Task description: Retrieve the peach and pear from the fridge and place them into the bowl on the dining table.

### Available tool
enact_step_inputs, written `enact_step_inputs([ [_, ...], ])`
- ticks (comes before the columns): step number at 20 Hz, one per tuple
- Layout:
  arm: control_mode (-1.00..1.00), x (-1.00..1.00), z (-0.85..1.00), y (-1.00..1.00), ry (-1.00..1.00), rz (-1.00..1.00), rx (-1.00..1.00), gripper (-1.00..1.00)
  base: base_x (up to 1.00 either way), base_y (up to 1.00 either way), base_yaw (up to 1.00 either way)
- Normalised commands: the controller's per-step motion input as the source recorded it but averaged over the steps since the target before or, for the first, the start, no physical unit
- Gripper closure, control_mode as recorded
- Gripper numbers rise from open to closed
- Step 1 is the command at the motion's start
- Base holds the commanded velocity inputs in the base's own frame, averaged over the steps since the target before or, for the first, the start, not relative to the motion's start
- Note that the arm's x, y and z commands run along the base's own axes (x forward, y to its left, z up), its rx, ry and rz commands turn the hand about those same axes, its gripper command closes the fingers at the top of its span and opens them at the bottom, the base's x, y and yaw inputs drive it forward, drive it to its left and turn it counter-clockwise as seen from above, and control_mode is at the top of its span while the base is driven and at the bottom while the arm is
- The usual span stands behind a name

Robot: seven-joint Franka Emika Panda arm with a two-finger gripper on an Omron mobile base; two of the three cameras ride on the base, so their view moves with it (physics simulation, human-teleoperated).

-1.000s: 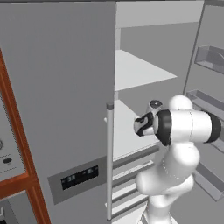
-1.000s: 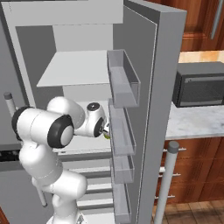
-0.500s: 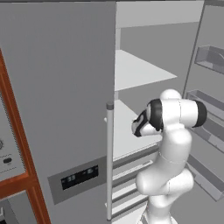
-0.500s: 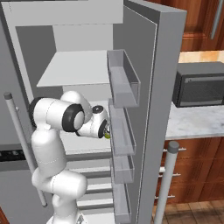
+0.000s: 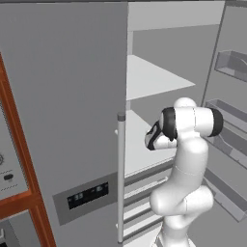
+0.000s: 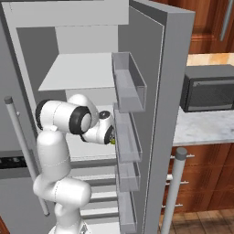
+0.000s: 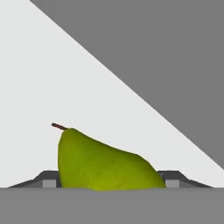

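Observation:
The pear (image 7: 105,164), yellow-green with a brown stem, lies on a white fridge shelf (image 7: 65,65). My gripper (image 7: 109,183) is shut on it, a dark fingertip (image 7: 50,181) pressed to each side. In the right base view the gripper (image 6: 109,135) reaches into the open fridge (image 6: 164,91) at mid height, and a sliver of pear (image 6: 112,140) shows at its tip. From the left base view the hand (image 5: 151,139) sits past the closed left door (image 5: 72,96). The peach, the bowl and the dining table are out of view.
The open right door carries several grey bins (image 6: 130,82) close to my hand. A long bar handle (image 5: 120,178) runs down the left door. Drawers (image 6: 100,192) sit below the shelf. A dark microwave (image 6: 210,89) stands on the counter to the right.
The arm's elbow has swung up and across, and the hand has pushed a little deeper and lower over the shelf, up to the pear.

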Motion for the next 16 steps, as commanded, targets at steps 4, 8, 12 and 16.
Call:
enact_step_inputs([
  [4,-1.00,-0.38,0.17,0.01,0.00,0.00,0.00,1.00,0.00,0.00,0.00],
  [8,-1.00,-0.79,0.16,0.25,0.00,0.00,0.00,1.00,0.00,0.00,0.00],
  [12,-1.00,-0.65,0.31,0.57,0.03,0.00,-0.02,1.00,0.00,0.00,0.00],
  [16,-1.00,-0.68,0.83,0.30,0.00,0.00,-0.01,1.00,0.00,0.00,0.00],
])
